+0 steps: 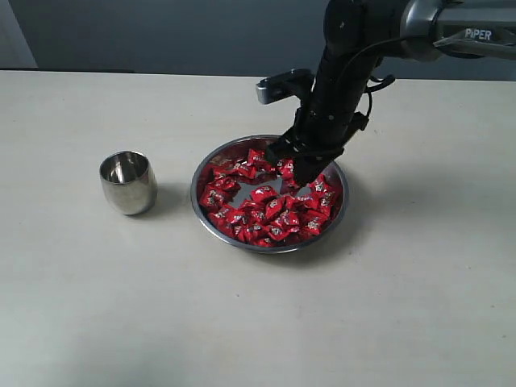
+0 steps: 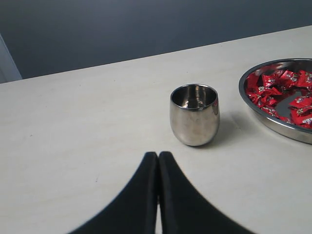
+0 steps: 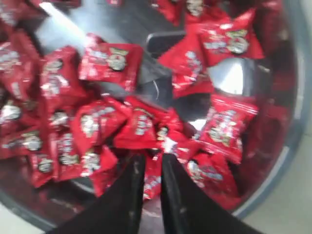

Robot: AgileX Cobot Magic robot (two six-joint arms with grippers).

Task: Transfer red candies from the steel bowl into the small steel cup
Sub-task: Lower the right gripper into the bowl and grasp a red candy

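Observation:
Many red candies (image 1: 266, 211) fill the steel bowl (image 1: 197, 205) at the table's middle. My right gripper (image 1: 297, 171) is above the bowl's far right part. In the right wrist view its black fingers (image 3: 130, 195) stand narrowly apart above the red candies (image 3: 109, 63), and my right gripper (image 3: 152, 158) is opening. The small steel cup (image 1: 127, 182) stands upright left of the bowl and looks empty. My left gripper (image 2: 157, 155) is shut on nothing, a short way from the small steel cup (image 2: 194, 115); it is out of the exterior view.
The pale table (image 1: 403, 306) stretches all round the bowl and the cup. A dark wall (image 1: 161, 32) runs behind the table's far edge. The right arm (image 1: 347, 56) slants over the bowl's far right side. The bowl's rim (image 2: 278, 126) is near the cup.

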